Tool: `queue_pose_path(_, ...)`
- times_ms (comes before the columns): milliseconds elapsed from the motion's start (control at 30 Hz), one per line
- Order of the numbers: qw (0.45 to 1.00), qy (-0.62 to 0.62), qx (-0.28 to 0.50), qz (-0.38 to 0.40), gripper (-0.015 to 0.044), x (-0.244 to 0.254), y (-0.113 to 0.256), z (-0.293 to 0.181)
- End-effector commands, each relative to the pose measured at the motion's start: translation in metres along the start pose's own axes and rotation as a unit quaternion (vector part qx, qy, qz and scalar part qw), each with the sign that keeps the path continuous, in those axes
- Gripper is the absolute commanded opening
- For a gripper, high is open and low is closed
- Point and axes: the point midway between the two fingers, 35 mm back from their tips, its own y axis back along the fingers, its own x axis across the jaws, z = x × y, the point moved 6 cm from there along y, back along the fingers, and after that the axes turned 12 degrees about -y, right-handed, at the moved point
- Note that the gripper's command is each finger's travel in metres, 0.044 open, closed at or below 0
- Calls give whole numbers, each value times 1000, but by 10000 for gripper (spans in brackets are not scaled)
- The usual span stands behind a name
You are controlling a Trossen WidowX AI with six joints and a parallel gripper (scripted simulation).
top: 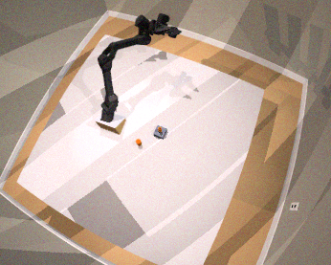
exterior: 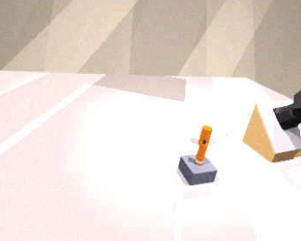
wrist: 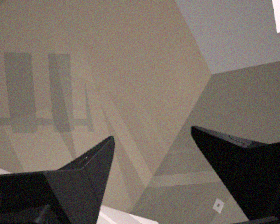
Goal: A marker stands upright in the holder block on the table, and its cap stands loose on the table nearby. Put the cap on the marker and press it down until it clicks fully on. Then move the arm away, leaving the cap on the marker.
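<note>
The grey holder block (top: 161,133) sits near the middle of the white table top, with the orange marker (top: 161,128) upright in it. The small orange cap (top: 138,142) stands loose on the table, a short way from the block on the side nearer the arm's base. In the exterior view the block (exterior: 197,170) carries an orange shaft (exterior: 203,145); I cannot tell the cap apart from the marker there. My gripper (top: 172,31) (wrist: 152,135) is high up at the far edge, well away from both. It is open and empty, facing the wall.
The arm's base stands on a tan and white wedge block (top: 111,123), also in the exterior view (exterior: 270,140). A low pale rim (top: 51,92) and a tan border run around the table.
</note>
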Motion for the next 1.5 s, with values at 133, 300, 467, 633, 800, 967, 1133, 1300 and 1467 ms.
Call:
queue_pose_path(133,999,36,-21,-1,269,13,-10,-9)
queue_pose_path(300,991,122,-53,7,241,41,-40,-39)
queue_pose_path(467,976,207,-57,30,241,60,-76,-80)
queue_pose_path(633,958,279,-28,62,241,68,-115,-130)
queue_pose_path(800,947,311,27,82,241,57,-151,-182)
queue_pose_path(967,937,326,78,98,241,44,-173,-220)
queue_pose_path(1133,912,342,181,134,241,18,-196,-284)
queue_pose_path(1300,878,325,312,159,241,-22,-207,-350)
queue_pose_path(1467,834,270,452,165,241,-70,-201,-408)
